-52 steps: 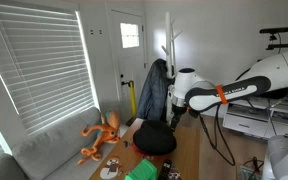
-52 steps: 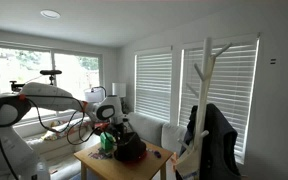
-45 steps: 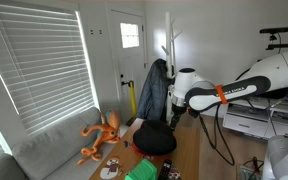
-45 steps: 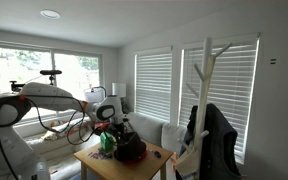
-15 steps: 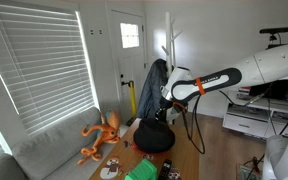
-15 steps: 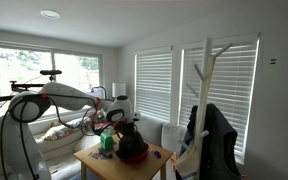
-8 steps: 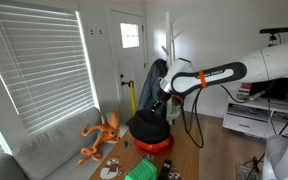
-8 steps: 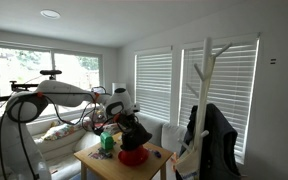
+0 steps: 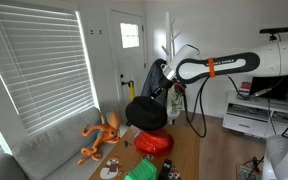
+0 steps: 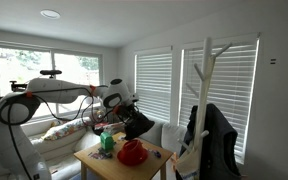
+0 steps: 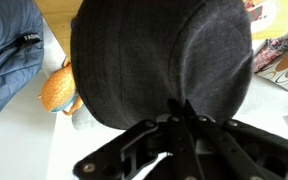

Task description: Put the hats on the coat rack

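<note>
Black round wide-brimmed fabric hat point(image 9: 144, 112) hangs from the tool point(image 11: 182, 110) clamped on its edge; probably light, floppy, best pinched there.

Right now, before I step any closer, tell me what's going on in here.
The robot arm has its hand pinched on the brim of the black hat and holds it in the air, up off the wooden table and short of the coat rack. The red hat lies on the table. The rack carries a dark jacket but no hat yet.
</note>
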`<state>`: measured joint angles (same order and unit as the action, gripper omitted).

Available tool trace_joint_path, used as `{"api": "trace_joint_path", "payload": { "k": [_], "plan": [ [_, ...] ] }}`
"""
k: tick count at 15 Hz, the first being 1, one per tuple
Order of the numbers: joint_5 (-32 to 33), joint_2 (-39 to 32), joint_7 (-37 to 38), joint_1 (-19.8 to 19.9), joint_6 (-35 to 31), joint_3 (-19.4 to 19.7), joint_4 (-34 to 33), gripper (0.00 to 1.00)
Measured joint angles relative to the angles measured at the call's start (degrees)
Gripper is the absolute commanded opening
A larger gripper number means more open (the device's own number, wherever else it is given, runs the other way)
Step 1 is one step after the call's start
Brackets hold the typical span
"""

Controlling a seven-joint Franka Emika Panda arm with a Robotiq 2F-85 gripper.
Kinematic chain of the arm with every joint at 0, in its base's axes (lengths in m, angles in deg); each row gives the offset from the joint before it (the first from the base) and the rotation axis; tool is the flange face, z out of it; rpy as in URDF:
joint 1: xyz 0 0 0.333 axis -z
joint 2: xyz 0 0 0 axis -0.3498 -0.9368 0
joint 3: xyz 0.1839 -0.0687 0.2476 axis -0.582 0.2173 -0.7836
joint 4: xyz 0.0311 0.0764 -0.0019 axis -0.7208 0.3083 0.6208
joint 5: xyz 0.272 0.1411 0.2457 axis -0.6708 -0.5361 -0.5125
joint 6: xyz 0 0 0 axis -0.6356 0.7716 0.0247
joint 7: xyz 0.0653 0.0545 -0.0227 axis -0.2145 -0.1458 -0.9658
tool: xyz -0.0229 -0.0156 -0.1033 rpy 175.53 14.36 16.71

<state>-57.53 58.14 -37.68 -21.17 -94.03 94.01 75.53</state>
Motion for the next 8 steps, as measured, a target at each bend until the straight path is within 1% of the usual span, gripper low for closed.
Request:
{"api": "trace_joint_path", "payload": {
  "k": [2, 5, 6, 8],
  "plan": [
    [-1.4, 0.3, -1.7, -0.5, 0.0, 1.2, 0.0, 0.06],
    [-1.6, 0.3, -2.1, -0.8, 0.0, 1.6, 0.1, 0.06],
    [-1.7, 0.3, -2.1, -0.9, 0.0, 1.6, 0.1, 0.01],
    [-1.6, 0.2, -2.1, -0.9, 0.0, 1.6, 0.1, 0.01]
  ]
}}
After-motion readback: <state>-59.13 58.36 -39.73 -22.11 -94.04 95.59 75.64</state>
